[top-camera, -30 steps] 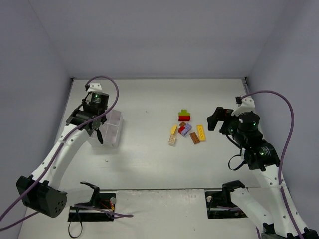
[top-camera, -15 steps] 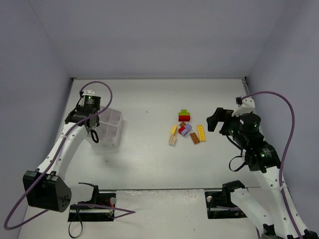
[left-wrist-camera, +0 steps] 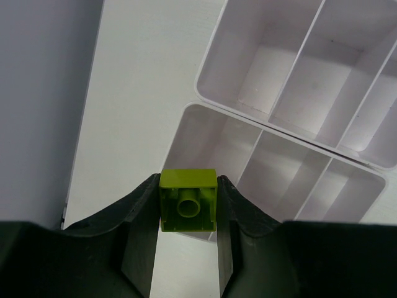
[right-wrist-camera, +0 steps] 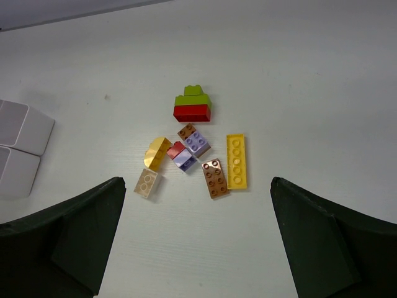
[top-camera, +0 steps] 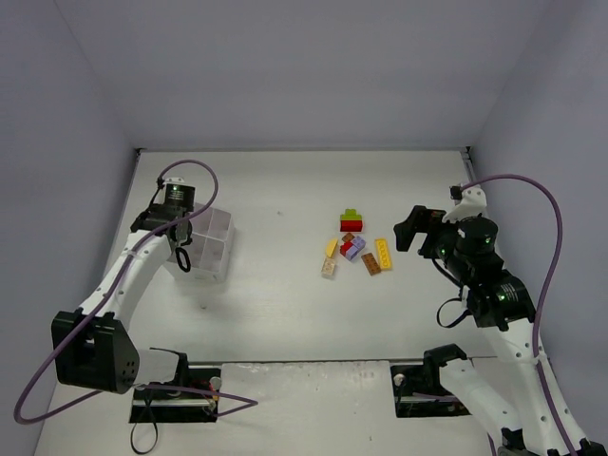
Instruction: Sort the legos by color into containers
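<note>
My left gripper (left-wrist-camera: pixel 188 205) is shut on a green lego (left-wrist-camera: pixel 188 200), held underside toward the camera, over the left edge of the white compartment tray (left-wrist-camera: pixel 273 68). The visible cells are empty. From above, the left gripper (top-camera: pixel 179 255) hangs at the tray's (top-camera: pixel 214 249) left side. The other legos lie in a loose pile (top-camera: pixel 353 245) at mid-table: a green-on-red stack (right-wrist-camera: pixel 192 105), a long yellow plate (right-wrist-camera: pixel 237 161), a brown plate (right-wrist-camera: pixel 215 177), lilac bricks (right-wrist-camera: pixel 197 143), a rounded yellow piece (right-wrist-camera: pixel 157 152) and a beige brick (right-wrist-camera: pixel 147 183). My right gripper (right-wrist-camera: pixel 195 181) is open and empty, right of the pile (top-camera: pixel 410 228).
Grey walls close the table on the left, back and right. The tray shows as two joined halves with thin dividers in the left wrist view. The table's left edge runs close beside the tray.
The left arm has swung a little to the left and turned, keeping the green lego at the tray's left side. The right arm and the pile have not moved.
</note>
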`<action>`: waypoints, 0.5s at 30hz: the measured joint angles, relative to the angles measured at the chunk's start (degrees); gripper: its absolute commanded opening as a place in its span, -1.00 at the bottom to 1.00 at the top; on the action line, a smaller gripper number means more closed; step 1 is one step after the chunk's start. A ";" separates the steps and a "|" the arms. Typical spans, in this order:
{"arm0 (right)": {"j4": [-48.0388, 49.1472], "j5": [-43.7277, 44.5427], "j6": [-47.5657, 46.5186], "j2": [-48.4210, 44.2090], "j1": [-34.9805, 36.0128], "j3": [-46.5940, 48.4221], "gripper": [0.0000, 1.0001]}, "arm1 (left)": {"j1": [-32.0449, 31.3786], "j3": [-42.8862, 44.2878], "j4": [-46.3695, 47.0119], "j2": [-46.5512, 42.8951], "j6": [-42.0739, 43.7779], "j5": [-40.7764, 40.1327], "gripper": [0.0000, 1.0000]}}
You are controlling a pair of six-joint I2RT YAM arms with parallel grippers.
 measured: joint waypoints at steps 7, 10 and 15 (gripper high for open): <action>0.00 0.00 -0.20 0.00 0.00 -0.63 1.00 | 0.20 0.00 0.07 0.46 0.20 0.04 -0.35; 0.00 0.00 -0.22 0.00 0.00 -0.90 1.00 | 0.20 0.02 0.02 0.46 0.24 0.42 -0.23; 0.00 0.00 -0.42 0.00 0.00 -0.92 1.00 | 0.20 0.31 -0.09 0.39 0.26 0.66 -0.15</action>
